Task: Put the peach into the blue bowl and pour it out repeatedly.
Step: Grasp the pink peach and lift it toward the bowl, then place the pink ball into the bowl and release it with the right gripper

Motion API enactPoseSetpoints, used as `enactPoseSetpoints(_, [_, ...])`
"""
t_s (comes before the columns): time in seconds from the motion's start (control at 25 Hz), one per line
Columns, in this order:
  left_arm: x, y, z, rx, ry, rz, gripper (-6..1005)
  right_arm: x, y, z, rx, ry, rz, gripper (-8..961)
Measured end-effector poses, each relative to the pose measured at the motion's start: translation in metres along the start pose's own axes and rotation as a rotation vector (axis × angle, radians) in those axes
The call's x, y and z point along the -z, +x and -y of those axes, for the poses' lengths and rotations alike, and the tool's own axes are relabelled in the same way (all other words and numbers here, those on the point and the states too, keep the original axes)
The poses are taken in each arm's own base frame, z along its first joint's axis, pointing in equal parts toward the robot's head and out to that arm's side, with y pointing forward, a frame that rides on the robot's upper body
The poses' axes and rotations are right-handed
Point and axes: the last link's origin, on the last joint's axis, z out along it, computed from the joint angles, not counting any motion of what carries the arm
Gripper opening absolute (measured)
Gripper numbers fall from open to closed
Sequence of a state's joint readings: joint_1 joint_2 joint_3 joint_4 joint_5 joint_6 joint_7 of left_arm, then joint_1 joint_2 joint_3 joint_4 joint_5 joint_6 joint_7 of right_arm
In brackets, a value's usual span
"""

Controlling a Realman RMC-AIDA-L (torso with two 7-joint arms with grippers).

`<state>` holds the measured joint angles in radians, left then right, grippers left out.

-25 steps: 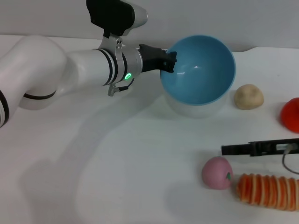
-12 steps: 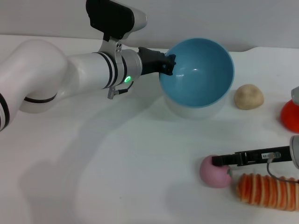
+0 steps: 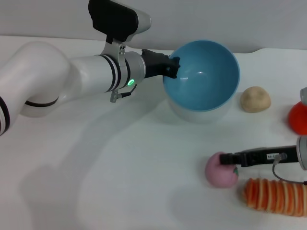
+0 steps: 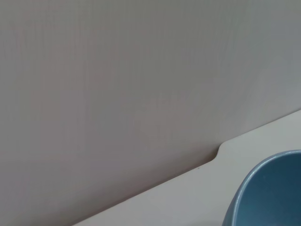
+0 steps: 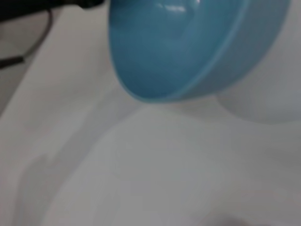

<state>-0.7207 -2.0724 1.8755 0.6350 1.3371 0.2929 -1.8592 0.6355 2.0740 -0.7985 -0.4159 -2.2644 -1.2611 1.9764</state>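
The blue bowl [image 3: 206,76] is held at the back of the table, lifted and tilted with its opening facing me; nothing shows inside it. My left gripper [image 3: 169,67] is shut on its left rim. The bowl's edge shows in the left wrist view [image 4: 273,193], and the bowl shows in the upper part of the right wrist view [image 5: 188,42]. The pink peach [image 3: 218,175] lies on the table at the front right. My right gripper [image 3: 225,158] reaches in from the right, its black tip lying over the peach's far top side.
A beige lumpy round thing [image 3: 255,99] lies right of the bowl. A bright red fruit [image 3: 298,118] sits at the right edge. An orange sliced piece [image 3: 273,195] lies just right of the peach. A white rounded shape [image 3: 199,112] shows under the bowl.
My right gripper has moved left from beside the peach to over its top. The peach shifted slightly. The left arm and bowl barely moved.
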Motion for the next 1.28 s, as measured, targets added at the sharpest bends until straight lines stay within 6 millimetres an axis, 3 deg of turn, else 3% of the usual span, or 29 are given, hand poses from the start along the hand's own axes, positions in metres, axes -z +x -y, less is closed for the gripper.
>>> enactPoseSetpoints(0.2, [-0.001, 0.004, 0.000, -0.010, 0.006, -0.006, -2, 0.021, -0.016, -0.008, 0.055, -0.059, 0.056, 41])
enactPoseSetpoints(0.48, [-0.003, 0.007, -0.008, -0.055, -0.037, 0.010, -1, 0.095, -0.056, -0.037, 0.278, -0.122, 0.238, 41])
enactPoseSetpoints(0.64, [-0.004, 0.006, -0.019, -0.064, -0.098, 0.030, -1, 0.116, -0.070, -0.043, 0.317, -0.127, 0.337, 40])
enactPoseSetpoints(0.84, [-0.009, 0.002, -0.036, -0.077, -0.143, 0.061, -1, 0.113, -0.084, -0.038, 0.315, -0.076, 0.386, 40])
enactPoseSetpoints(1.16, [-0.011, -0.002, -0.056, -0.114, -0.191, 0.083, -1, 0.076, -0.085, -0.019, 0.258, -0.027, 0.376, 41])
enactPoseSetpoints(1.28, [-0.011, -0.001, -0.056, -0.109, -0.190, 0.082, -2, 0.072, -0.082, -0.016, 0.280, -0.013, 0.387, 114])
